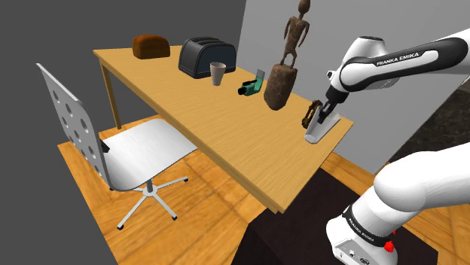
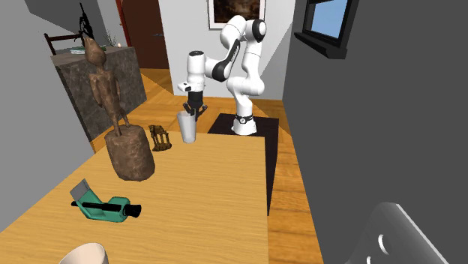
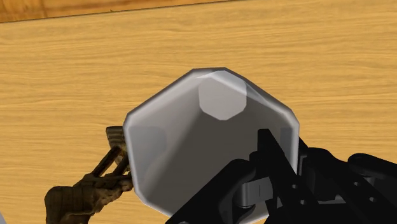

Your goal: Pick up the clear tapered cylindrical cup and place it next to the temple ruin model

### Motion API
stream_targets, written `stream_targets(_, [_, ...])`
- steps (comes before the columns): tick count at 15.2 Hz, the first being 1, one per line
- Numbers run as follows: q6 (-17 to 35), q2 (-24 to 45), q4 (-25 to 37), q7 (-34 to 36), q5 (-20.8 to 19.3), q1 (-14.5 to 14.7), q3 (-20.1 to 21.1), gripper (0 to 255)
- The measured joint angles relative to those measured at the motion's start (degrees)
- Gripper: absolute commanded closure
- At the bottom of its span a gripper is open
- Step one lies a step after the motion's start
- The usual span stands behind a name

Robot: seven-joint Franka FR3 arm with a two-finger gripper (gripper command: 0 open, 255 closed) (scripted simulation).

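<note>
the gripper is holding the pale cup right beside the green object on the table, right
No. The gripper does hold the pale cup, but beside the small brown ruin model, not the green object, which lies farther down the table. The second exterior view shows it.

Black toaster (image 1: pixel 206 57), bread loaf (image 1: pixel 151 46), wooden figure (image 1: pixel 282 79), white chair (image 1: pixel 141 154)
</note>
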Motion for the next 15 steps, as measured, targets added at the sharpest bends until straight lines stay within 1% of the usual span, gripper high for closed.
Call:
stream_targets(6, [0.46,0.18,-0.27,0.01,-0.08,-0.04,-0.08,255])
stream_targets(7, [0.47,0.18,-0.27,0.01,-0.08,-0.04,-0.08,0])
stream_targets(13, [0.48,0.16,-0.26,0.02,-0.08,-0.03,-0.07,0])
stream_targets(15, [-2.55,-1.39,1.32,-0.09,0.33,0.10,0.46,0])
